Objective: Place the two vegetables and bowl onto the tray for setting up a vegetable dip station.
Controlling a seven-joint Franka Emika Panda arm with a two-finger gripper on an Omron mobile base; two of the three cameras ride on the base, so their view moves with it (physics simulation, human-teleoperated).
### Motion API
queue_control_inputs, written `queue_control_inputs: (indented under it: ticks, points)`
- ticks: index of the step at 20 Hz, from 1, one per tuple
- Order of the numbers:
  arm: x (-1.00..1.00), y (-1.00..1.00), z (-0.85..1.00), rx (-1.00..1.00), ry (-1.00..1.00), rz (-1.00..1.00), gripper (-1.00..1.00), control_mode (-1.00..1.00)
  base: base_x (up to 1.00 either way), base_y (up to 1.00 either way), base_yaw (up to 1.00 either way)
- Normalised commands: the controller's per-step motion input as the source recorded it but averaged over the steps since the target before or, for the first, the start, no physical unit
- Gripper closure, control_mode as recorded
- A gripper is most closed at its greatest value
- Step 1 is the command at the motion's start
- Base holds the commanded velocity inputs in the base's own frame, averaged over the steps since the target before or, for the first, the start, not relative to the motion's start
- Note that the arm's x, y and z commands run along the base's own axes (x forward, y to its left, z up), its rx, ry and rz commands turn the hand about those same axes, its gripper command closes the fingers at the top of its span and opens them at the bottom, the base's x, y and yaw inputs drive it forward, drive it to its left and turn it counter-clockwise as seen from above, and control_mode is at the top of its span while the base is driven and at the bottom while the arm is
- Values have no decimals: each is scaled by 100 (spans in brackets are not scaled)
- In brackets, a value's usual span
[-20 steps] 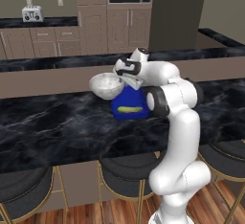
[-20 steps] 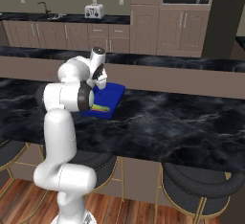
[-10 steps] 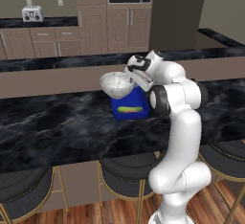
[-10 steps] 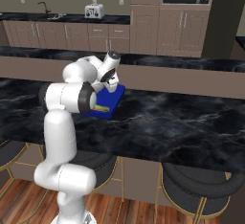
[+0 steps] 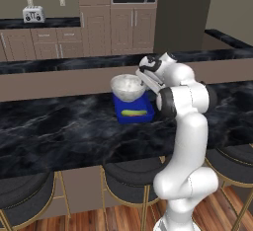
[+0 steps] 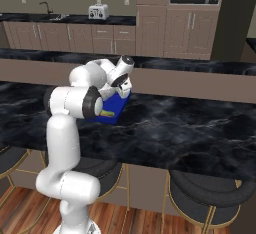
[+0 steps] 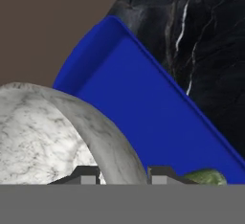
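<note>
One marbled white bowl hangs in the air over the blue tray, carried by the gripper, whose two fingers are pinched together on the bowl's rim. In the hand view one dark fingertip sits inside the bowl and the other outside it, with the curved wall of the rim between them. The left base view shows the bowl above the tray's back end, raised off it, with the white arm rising from the lower right and bending over toward it. The tray lies flat on the black marble counter, just in front of the brown raised ledge that runs along the counter's far side. On the tray's floor, toward its near end, lies the long yellow-green vegetable, resting flat. In the hand view a rounded green end of that vegetable shows at the bottom edge, on the blue floor of the tray, beside the outer fingertip. The right base view shows the tray partly hidden behind the arm's elbow, with a strip of the yellow-green vegetable visible on it. The orange vegetable cannot be made out. Dark round stools stand under the counter's near edge, and a white toaster sits on the back counter.
</note>
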Motion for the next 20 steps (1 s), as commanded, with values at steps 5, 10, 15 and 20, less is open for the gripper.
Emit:
queue_control_inputs:
  ticks: [5, 10, 15, 20]
  points:
    - [0, -25, -2, 0, 0, 0, 100, -100, 0, 0, 0]
    - [0, -25, -11, 0, 0, 0, 100, -100, 0, 0, 0]
    - [0, -18, -25, 0, 0, 0, 100, -100, 0, 0, 0]
    - [4, -6, -20, 0, 0, 0, 100, -100, 0, 0, 0]
